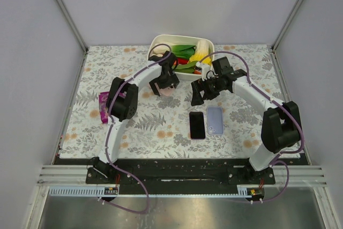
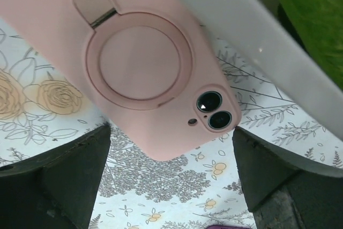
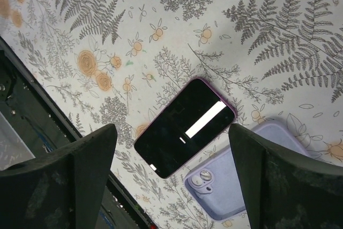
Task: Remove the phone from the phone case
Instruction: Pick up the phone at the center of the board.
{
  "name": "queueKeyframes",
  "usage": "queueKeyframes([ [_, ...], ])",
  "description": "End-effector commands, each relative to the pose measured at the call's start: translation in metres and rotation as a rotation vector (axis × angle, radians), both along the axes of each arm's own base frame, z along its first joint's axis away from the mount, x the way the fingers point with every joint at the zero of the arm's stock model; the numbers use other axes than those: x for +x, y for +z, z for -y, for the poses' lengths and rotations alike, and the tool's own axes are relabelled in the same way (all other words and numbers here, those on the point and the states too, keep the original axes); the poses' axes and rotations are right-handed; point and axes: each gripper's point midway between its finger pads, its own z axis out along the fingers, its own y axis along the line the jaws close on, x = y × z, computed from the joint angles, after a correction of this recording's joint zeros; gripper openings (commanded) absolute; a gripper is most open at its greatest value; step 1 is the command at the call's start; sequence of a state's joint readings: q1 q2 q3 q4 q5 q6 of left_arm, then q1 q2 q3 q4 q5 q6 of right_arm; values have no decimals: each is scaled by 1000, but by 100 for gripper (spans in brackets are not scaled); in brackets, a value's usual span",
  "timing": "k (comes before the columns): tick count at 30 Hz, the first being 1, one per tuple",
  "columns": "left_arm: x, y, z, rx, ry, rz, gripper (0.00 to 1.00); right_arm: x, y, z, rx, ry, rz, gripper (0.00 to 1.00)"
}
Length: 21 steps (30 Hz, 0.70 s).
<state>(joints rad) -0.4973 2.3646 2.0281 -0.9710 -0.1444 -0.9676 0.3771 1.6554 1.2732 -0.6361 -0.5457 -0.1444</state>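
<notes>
A pink phone case [image 2: 144, 63] with a ring stand on its back holds a phone; two camera lenses show through it. It is held back up above the table beside the white bin and shows in the top view [image 1: 168, 91]. My left gripper [image 2: 171, 186] holds it by its near end [image 1: 163, 83]. A black-screened phone in a purple case [image 1: 196, 125] lies face up mid-table, with an empty lavender phone [image 1: 215, 120] case beside it. My right gripper [image 1: 198, 95] hovers open behind them [image 3: 171, 178], over bare tablecloth.
A white bin [image 1: 158, 44] with green and yellow items stands at the back centre; its rim [image 2: 257, 41] is close to the pink case. A purple packet [image 1: 102, 105] lies at the left by the left arm. The table's front edge [image 3: 32, 95] shows in the right wrist view.
</notes>
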Motion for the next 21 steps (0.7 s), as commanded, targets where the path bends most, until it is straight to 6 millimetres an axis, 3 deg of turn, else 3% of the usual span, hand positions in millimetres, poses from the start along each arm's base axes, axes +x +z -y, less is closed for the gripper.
queueKeyframes([
  [1,-5,-7,-47,105,67,-27,99,-2,25,-9,77,10,-1,94],
  [15,-5,-13,-114,248,46,-70,99,-4,24,-14,101,15,-31,94],
  [21,15,15,-120,249,-188,10,98,-3,19,-14,97,19,-43,94],
])
